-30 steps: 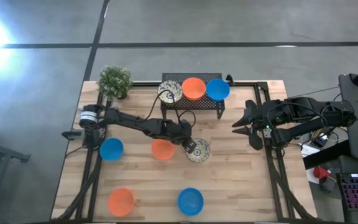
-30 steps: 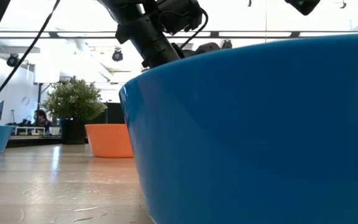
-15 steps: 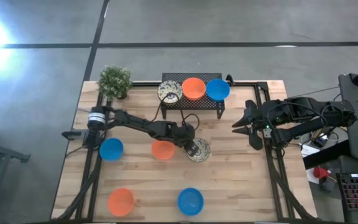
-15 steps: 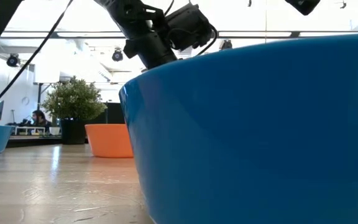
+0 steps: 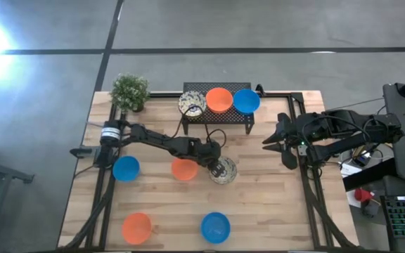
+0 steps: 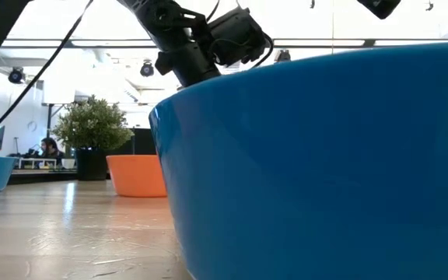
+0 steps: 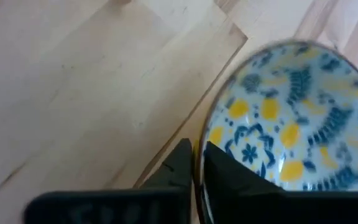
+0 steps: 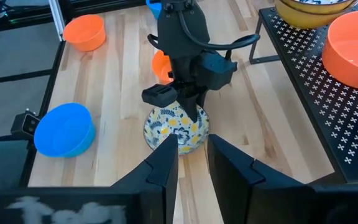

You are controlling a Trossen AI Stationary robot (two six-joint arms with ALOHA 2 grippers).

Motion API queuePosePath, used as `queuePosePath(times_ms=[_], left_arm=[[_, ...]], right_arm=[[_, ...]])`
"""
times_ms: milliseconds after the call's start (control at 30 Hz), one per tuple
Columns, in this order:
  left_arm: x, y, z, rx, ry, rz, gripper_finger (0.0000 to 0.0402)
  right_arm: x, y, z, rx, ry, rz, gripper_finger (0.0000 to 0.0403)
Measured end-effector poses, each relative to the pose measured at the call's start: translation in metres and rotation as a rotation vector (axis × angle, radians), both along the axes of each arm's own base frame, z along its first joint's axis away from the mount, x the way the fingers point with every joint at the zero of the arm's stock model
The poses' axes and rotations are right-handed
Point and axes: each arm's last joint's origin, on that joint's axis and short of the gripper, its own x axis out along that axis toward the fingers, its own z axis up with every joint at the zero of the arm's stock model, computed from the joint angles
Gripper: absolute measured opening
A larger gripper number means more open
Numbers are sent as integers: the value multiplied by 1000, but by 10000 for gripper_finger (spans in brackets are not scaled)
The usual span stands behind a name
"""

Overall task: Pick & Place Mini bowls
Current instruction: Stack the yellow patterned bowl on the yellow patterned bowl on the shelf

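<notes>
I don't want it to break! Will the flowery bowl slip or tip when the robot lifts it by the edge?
The patterned bowl looks glossy and hard, so probably slippery and breakable. The left end effector pinches only one rim, so it may tilt when lifted.

No legible text or labels

Looking straight down from high above on the whole table (image 5: 259, 197); set at table-top height, facing level across, hard against a blue bowl (image 6: 325, 163) filling most of the frame; pressed close over a patterned bowl (image 7: 291, 118) from the left wrist; from the right wrist, farther off, sharing that bowl.
</notes>
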Motion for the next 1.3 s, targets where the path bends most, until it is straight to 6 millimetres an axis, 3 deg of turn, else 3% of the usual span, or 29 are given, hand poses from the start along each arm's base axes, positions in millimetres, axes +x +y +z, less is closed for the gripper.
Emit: queuePosePath(times_ms=[433, 700, 1000, 1300], left_arm=[[-1, 0, 4, 17, -4, -12, 7], [-2, 0, 19, 26, -29, -50, 6], [-5, 0, 70, 44, -105, -91, 6], [-20, 8, 144, 70, -144, -97, 6]], right_arm=[[0, 0, 0, -6, 0, 4, 79], [0, 0, 0, -7, 0, 5, 73], [0, 0, -2, -7, 8, 6, 82], [1, 0, -8, -8, 25, 8, 70]])
